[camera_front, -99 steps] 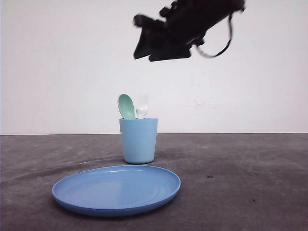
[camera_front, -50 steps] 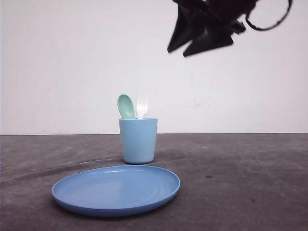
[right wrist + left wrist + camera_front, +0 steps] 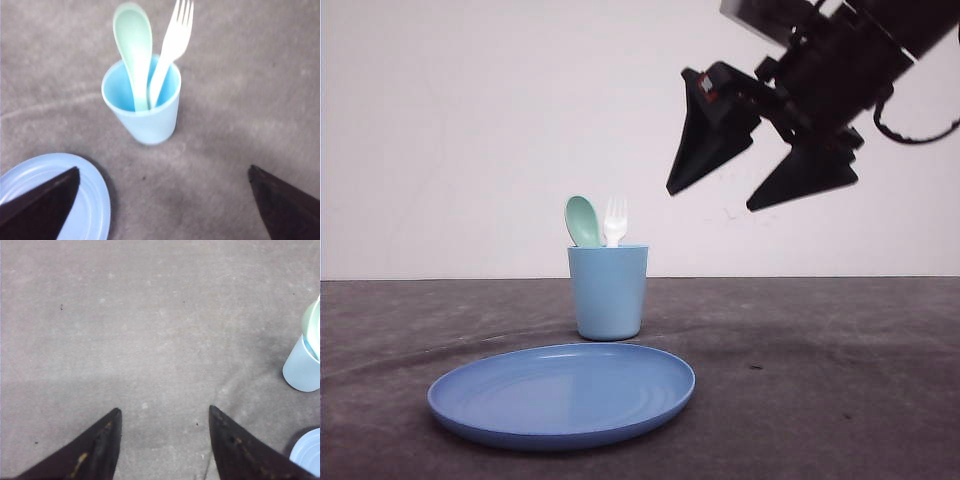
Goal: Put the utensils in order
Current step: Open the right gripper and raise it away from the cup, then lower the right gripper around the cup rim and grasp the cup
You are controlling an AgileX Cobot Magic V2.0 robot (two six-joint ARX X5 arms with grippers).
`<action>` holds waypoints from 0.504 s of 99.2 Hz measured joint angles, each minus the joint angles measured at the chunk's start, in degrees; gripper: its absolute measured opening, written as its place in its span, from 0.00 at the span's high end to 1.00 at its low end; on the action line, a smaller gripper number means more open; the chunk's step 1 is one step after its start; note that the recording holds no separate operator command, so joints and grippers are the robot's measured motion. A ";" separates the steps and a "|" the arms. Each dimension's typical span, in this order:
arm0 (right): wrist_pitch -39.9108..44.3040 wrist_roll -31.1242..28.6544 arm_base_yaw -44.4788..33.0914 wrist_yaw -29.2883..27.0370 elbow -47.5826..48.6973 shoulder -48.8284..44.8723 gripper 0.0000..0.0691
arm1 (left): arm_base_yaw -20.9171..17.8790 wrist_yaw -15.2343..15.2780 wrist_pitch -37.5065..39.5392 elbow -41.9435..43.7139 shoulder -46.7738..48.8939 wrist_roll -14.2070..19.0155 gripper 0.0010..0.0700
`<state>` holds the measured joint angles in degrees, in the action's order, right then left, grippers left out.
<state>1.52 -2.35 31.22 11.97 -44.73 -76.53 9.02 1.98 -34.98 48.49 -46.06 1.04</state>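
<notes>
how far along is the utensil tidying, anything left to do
It looks done: the mint-green spoon and the white fork both stand upright in the light blue cup. Nothing is in hand: the right gripper hangs open above the table, and the left gripper is open too. The blue plate holds nothing.

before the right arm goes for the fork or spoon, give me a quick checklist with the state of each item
1. Right gripper open and empty: ok.
2. Fork and spoon both standing in the cup, heads up: ok.
3. Cup upright on the table: ok.
4. Plate bare, in front of the cup: ok.
5. Left gripper open, over bare table away from the cup: ok.
6. Right gripper lined up over the cup: not ok, it hangs high and off to the right.
</notes>
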 joint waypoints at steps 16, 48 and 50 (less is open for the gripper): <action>-5.11 -0.22 0.92 0.00 3.30 -0.48 0.01 | 0.00 0.00 0.00 0.00 0.00 0.00 0.53; -16.76 -0.98 3.56 0.04 3.45 -9.55 0.01 | 0.00 0.00 0.00 0.00 0.00 0.00 0.53; -17.66 -0.98 3.72 0.09 3.45 -10.27 0.01 | 0.00 0.00 0.00 0.00 0.00 0.00 0.53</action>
<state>-16.14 -3.33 34.94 12.05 -41.28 -86.80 9.02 1.98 -34.98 48.49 -46.06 1.04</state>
